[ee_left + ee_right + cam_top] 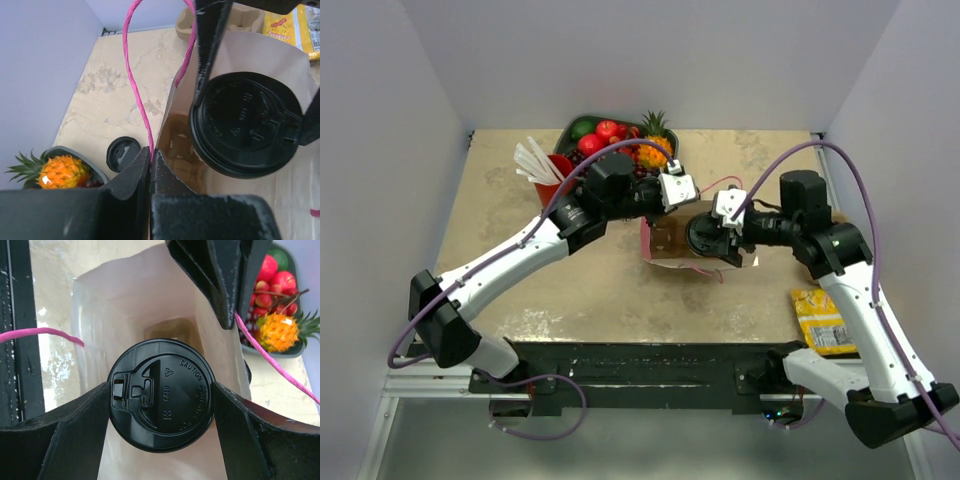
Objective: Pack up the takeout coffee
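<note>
The takeout coffee [161, 395], a cup seen from above by its round black lid, hangs over the open mouth of a white and pink paper bag [140, 310] with pink handles. My right gripper [161, 396] is shut on it, one finger on each side of the lid. In the top view the cup [704, 236] is at the bag's [665, 245] right end. My left gripper [151, 161] is shut on the bag's rim where the pink handle [134, 85] meets it, holding that side up. The lid also shows in the left wrist view [245, 125].
A dark tray [92, 167] of fruit with a small pineapple [62, 170] stands at the back. A red cup with white straws [552, 172] is to its left. A loose black lid [122, 152] lies beside the bag. A yellow packet [820, 320] lies front right. A cardboard cup carrier [184, 22] lies beyond the bag.
</note>
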{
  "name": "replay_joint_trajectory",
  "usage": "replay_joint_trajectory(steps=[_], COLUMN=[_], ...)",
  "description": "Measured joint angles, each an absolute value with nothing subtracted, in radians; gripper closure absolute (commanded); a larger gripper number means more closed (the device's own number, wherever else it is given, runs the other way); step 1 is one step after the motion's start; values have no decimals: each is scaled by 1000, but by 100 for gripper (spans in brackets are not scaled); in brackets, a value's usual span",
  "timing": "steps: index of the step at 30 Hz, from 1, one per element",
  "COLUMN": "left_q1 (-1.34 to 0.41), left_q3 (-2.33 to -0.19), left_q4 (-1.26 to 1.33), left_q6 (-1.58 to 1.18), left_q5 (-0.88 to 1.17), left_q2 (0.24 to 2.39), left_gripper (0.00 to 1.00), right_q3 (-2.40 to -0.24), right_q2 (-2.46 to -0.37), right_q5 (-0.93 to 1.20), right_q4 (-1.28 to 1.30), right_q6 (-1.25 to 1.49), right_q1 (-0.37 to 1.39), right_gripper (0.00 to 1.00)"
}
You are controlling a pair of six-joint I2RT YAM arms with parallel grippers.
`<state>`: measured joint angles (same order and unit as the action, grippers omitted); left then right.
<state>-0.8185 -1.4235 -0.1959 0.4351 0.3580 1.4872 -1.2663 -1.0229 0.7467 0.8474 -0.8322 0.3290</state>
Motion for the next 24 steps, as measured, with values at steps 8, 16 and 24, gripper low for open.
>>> replay_joint_trajectory(steps=[8,16,24], left_q1=[-852,-859,-859], left_q3=[-1359,-1324,-1301], left_q4=[-197,-173,-152], left_q6=[448,397,319], left_q5=[355,355,345], left_q2=[1487,1460,1426], left_gripper=[100,100,100], right_q3=[-1168,-1088,-1048], right_q2=[-1010,-940,-901], right_q5=[686,624,564], right_q4=[776,791,802], right_q6=[-840,-938,-1011], right_q1=[385,481,485], right_gripper=[29,29,29])
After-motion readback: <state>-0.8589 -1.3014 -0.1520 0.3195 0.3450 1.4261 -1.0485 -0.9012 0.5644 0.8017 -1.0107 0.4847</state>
